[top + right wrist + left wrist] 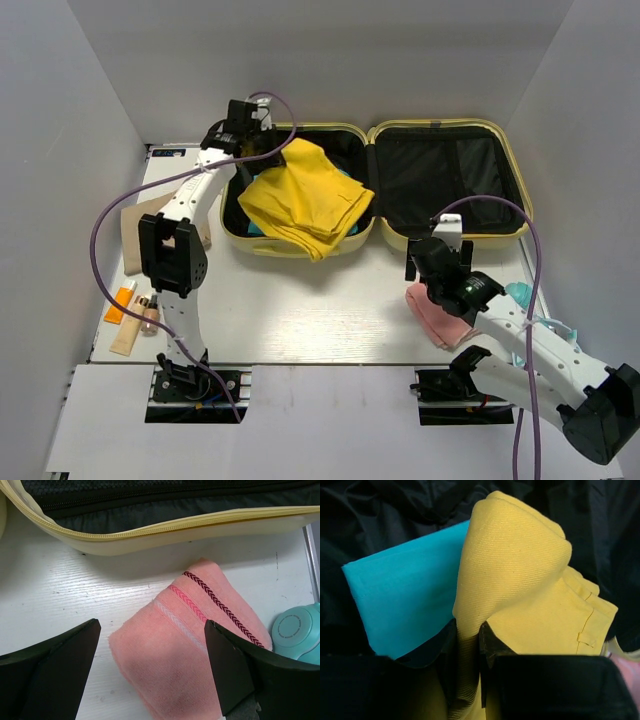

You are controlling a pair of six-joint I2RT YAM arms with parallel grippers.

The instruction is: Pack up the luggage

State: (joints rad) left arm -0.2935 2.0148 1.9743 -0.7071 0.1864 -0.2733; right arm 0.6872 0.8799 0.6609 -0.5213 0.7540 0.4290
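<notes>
Two sets of jaws, two states. My left jaws pinch a fold of a yellow garment (520, 580), which lies over a folded teal cloth (405, 600) in the left half of the luggage (440, 175). My right jaws stand spread wide over a pink towel (190, 640) with chevron stripes. The towel lies on the white desk (300, 310) just beside the luggage's near rim, with a round teal object (300, 630) close by. The luggage lies open flat at the desk's far side.

In the luggage (450, 180), the right half at upper right of the top view offers bare black lining with free entry from above, while the left half is obstructed by a heaped yellow garment (300, 200) over a teal cloth (405, 605), the left gripper (468, 647) clamped on that garment's fold.
</notes>
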